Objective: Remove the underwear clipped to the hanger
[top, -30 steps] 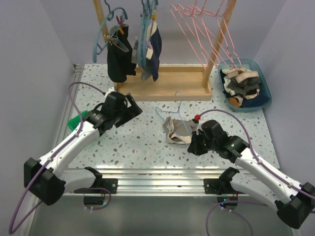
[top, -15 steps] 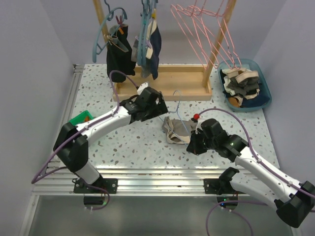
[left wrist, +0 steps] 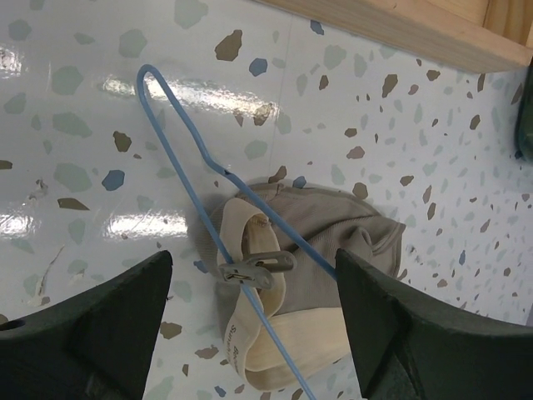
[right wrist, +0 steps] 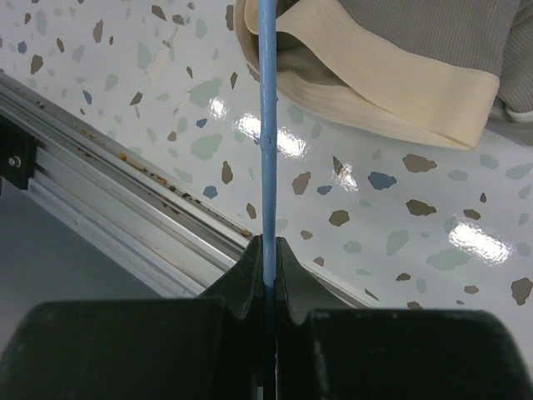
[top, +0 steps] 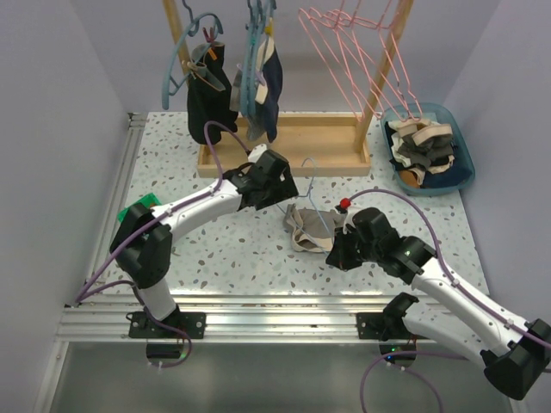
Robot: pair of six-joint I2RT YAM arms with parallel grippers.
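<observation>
Hiding its fingers under the wrist in the top view, left tool stands wide apart, empty | underwear on worktop, at 12 o'clock between its jaws, pegged to hanger whose lower end is cut off | right tool clamped on hanger wire, underwear at 1 o'clock

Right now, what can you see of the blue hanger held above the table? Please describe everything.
The blue hanger is thin wire with a narrow hook. It is held above the speckled table. Beige underwear is fastened to it by a grey clip. The right hand is shut on its wire at the near side.
</observation>
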